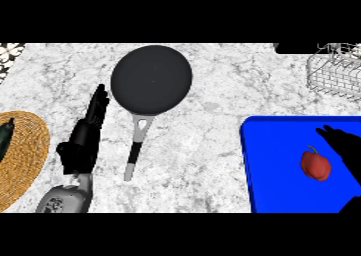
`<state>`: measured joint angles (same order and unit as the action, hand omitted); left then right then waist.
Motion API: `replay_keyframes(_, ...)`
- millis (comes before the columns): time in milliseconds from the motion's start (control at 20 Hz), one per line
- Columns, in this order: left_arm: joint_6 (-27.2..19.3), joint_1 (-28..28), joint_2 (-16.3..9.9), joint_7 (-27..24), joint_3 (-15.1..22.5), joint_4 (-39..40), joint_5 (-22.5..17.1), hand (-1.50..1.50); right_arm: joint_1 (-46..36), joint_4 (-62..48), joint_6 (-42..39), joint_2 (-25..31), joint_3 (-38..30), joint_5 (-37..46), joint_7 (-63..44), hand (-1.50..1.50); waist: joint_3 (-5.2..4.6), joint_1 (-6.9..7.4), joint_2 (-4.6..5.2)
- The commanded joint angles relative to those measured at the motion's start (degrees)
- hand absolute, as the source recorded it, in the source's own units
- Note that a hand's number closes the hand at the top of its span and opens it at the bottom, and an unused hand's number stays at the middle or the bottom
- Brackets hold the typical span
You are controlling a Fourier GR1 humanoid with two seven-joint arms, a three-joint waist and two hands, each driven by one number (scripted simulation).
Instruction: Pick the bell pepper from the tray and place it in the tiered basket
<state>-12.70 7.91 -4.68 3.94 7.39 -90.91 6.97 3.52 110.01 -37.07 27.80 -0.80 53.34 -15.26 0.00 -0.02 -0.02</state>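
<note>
Right hand (354,150) open beside bell pepper (316,165) — fingers (329,132) straight, apart

Setting: domestic kitchen. Evidence recorded: a white-and-grey marbled stone tabletop (212,120); a round black frying pan with a grey-and-black handle (151,80) lay on it; a white wire tiered basket (336,76) stood at the far right corner; patterned black-and-white tiles (4,64) showed at the far left; a round woven straw mat (24,155) carried a dark green vegetable (0,142).
</note>
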Motion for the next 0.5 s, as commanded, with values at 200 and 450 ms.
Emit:
replay_keyframes(200,-1.03,0.40,3.14,-5.24,-0.73,6.48,1.79,0.00,-0.54,-1.42,-0.40,-3.02,0.53,3.69,0.06,-1.50,-0.01,-0.19,0.02)
replay_keyframes(450,-0.06,1.51,2.93,-2.15,-1.35,4.45,2.44,0.00,-3.69,-9.14,2.59,-3.74,-0.39,5.78,4.23,-1.50,0.00,-0.01,0.03)
